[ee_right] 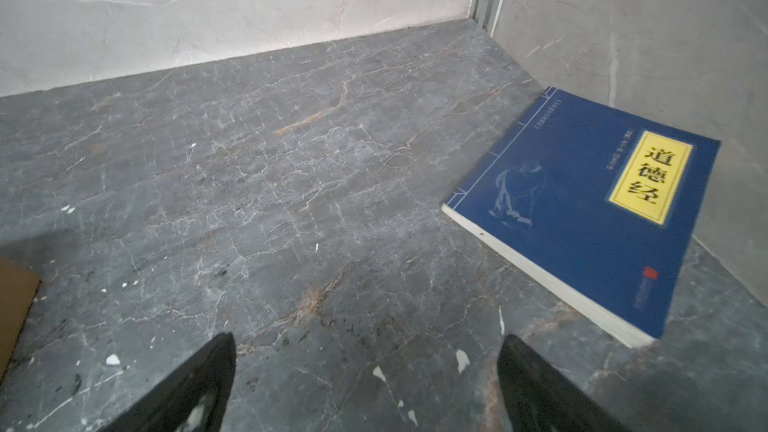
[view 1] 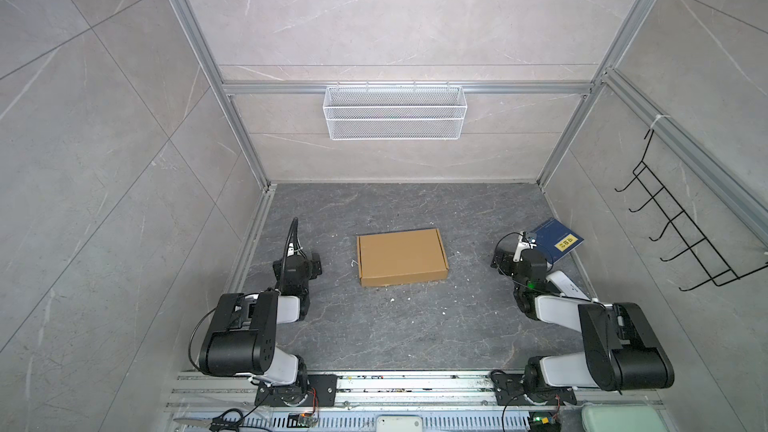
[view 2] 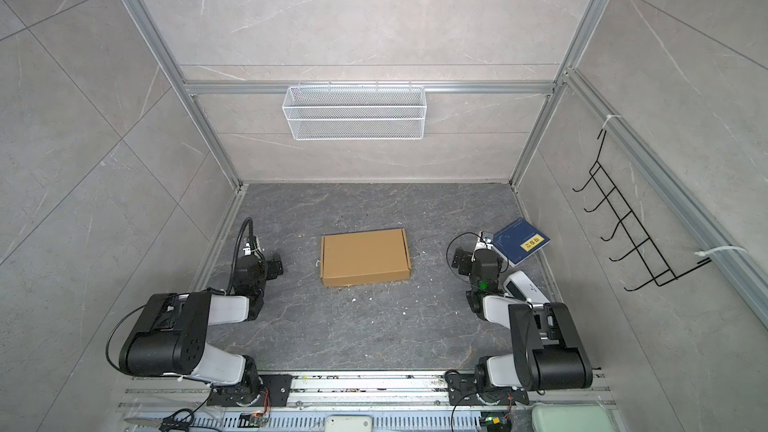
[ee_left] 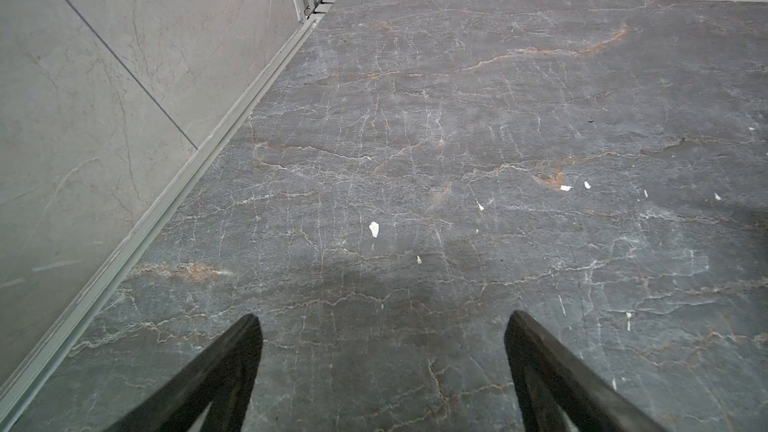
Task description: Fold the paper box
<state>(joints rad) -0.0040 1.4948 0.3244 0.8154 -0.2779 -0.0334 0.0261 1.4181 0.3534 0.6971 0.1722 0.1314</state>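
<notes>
Left jaws and right jaws: spread wide, empty, low over bare desk [view 1: 374,326] at either side, well apart from the work, probably parked clear with no flap left to tuck. Mid-desk, between the two arms: paper box [view 1: 402,257], plain brown corrugated card, shallow, rectangular, lid down flat, front wall squared, lying slightly askew, white scraps scattered near its front edge; judged fully formed. Farther right, by the side wall: dark blue book [ee_right: 582,209] with yellow label, out of the working area; beyond, white wire basket [view 1: 395,112] hung on the back wall.
</notes>
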